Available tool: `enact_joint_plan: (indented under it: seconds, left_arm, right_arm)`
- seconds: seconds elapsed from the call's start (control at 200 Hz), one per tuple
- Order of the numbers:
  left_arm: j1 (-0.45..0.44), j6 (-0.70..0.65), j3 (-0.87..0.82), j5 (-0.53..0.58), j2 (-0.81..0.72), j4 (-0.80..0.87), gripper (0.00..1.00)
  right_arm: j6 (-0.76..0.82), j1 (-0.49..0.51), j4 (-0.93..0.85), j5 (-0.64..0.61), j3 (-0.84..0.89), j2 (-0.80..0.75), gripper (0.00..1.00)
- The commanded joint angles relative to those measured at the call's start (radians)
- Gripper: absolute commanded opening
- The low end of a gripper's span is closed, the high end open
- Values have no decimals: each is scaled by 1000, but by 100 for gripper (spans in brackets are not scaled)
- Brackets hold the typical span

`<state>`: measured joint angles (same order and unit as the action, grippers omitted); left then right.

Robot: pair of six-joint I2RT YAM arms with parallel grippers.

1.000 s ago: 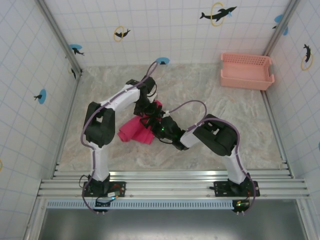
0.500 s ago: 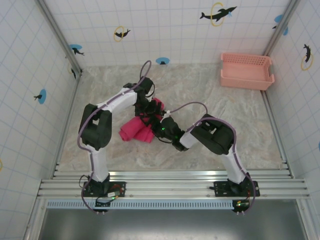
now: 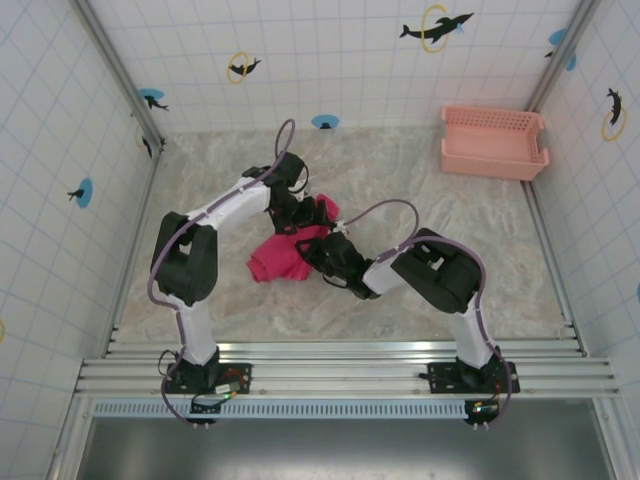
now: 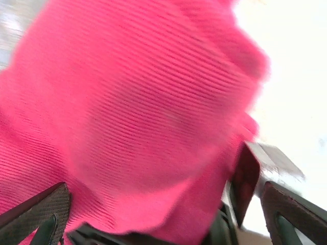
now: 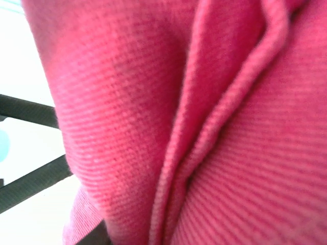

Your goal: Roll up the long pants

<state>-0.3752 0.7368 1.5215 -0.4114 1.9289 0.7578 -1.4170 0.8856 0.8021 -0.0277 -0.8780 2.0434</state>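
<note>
The long pants (image 3: 280, 260) lie bunched into a compact pink heap on the marble table (image 3: 450, 230), a little toward 8 o'clock from its middle in the overhead view. A small tuft of the same cloth shows at the heap's 1 o'clock side between the two arms. The left gripper (image 3: 308, 218) rises over that 1 o'clock edge. In its wrist view one dark finger (image 4: 38, 212) sits in the bottom-left corner and the other in the bottom-right, spread wide with a thick fold of ribbed pink cloth bulging between them. Whether the fingers actually press on the cloth cannot be told. The right gripper (image 3: 322, 248) is at the heap's 3 o'clock edge, right against the cloth and close beside the left one. Its wrist view is pushed up against pink fabric with a raised seam running from top to bottom, so how far it stands open, and whether it has hold of anything, cannot be told. A pale pink slotted basket (image 3: 493, 140) stands well apart in the table's 1 o'clock corner.
</note>
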Motion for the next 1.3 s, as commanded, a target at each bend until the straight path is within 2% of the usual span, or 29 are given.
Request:
enact_joint_plan:
  seconds: [0.0,0.155,0.315,0.54,0.776,1.026,1.296]
  left_arm:
    - [30,-50,65,-164,-74,83,97]
    - [166,-105,66,-98,-131,122,98]
    - [236,-140,16,-85,-168,106,97]
    - [242,-152,-114,-138,-168,31,97]
    - [242,-217,-155,-129,-163,35,97]
    - [249,-293,-147,-77,-182,98,97]
    - [289,-329,-107,-85,-158,132,97]
  right_arm:
    - [158,-11,-254,-9,52,-84,0]
    - [237,-56,-329,-62,113,-225,0]
    - [209,-166,-180,-16,167,-277,0]
    - [141,-367,112,20,120,-280,0]
    - [172,-495,170,-79,-16,-283,0]
    - [210,-645,128,-121,-174,-253,0]
    - [132,-852,216,-133,-331,-73,0]
